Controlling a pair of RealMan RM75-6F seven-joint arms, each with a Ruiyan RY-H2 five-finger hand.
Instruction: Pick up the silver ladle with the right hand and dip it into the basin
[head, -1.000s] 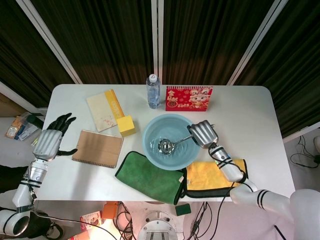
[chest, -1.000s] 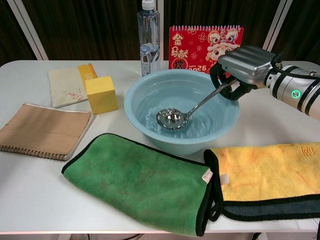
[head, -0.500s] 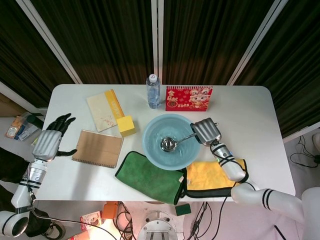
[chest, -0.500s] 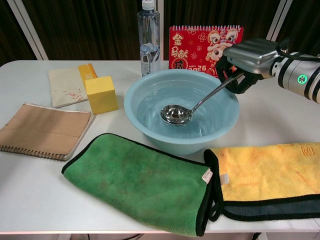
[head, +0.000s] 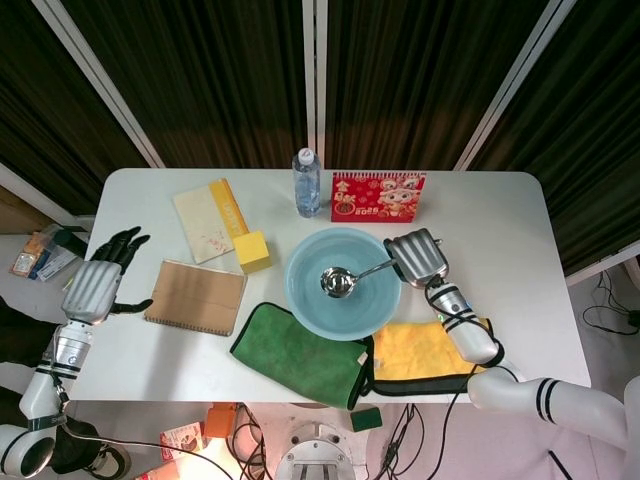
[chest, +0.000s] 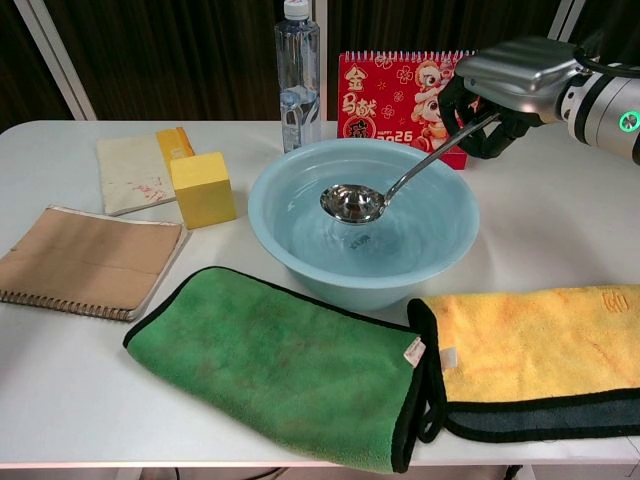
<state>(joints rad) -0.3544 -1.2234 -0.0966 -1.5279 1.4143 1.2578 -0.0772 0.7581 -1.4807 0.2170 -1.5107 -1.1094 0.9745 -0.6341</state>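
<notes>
Green cloth (chest: 290, 365) touching yellow cloth (chest: 540, 345)

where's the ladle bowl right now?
Chest view: the ladle bowl hangs over the water, centre of the blue basin, its handle running up-right into the right hand in front of the red calendar.
</notes>
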